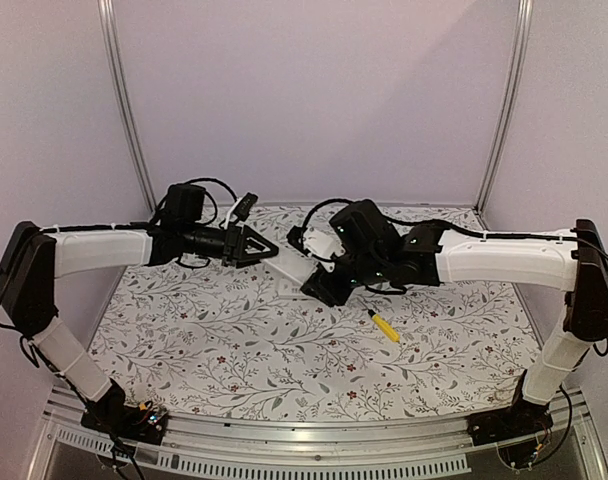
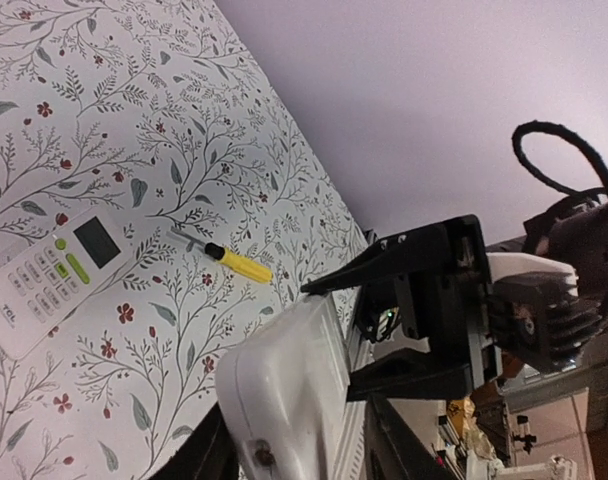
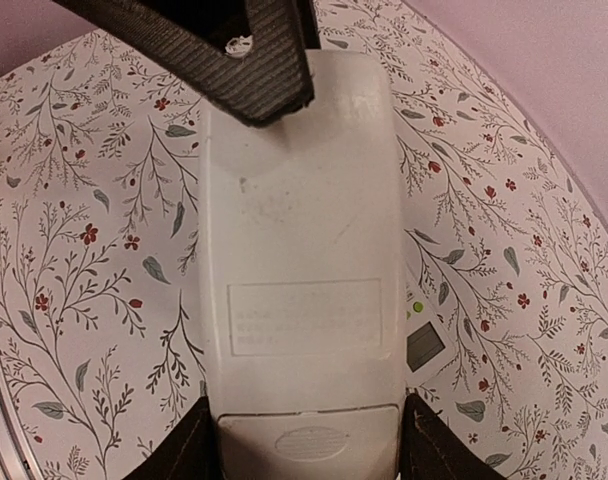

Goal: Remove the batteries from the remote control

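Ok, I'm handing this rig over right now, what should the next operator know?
Left end effector: closing on one end of the white remote, held above the table.
Right end effector: shut on its other end, back side up.
Battery cover: closed; no batteries visible.
Second remote and screwdriver lie on the table.
Done: remote picked up. Left: open cover, remove batteries.

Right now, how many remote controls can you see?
2. The lifted remote is clamped above the table, back side up, at one end, with jaws closing on the other. The other remote lies face up on the table, partly beneath it. None seems hidden.
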You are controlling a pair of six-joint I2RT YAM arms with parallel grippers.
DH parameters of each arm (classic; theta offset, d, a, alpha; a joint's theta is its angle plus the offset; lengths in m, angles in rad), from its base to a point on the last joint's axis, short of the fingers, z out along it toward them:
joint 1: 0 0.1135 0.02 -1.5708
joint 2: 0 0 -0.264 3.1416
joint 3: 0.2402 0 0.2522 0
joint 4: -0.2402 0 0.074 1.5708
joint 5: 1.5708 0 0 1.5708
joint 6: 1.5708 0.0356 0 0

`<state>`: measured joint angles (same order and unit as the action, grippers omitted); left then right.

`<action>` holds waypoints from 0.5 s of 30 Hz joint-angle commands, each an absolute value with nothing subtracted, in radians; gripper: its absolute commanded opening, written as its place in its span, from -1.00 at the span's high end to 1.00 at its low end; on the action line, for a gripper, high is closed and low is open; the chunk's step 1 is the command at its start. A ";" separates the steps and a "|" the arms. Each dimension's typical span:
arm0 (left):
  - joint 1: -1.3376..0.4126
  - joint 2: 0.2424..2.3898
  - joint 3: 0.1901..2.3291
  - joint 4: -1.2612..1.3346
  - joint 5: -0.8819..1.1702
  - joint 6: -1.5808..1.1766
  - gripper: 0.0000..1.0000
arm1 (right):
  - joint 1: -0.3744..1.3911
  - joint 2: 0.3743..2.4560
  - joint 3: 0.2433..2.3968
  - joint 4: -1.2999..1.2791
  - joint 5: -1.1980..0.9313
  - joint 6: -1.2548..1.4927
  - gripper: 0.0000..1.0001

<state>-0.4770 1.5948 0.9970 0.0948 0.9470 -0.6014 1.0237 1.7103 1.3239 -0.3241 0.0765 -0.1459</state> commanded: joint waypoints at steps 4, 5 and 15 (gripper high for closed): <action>-0.495 1.614 0.979 0.133 0.991 -0.629 0.25 | 1.055 1.731 1.365 -0.313 0.124 -0.196 0.09; -0.494 1.615 0.978 0.135 0.994 -0.631 0.26 | 1.058 1.732 1.365 -0.313 0.128 -0.200 0.09; -0.495 1.632 0.971 0.162 1.022 -0.659 0.54 | 1.075 1.742 1.361 -0.309 0.193 -0.240 0.10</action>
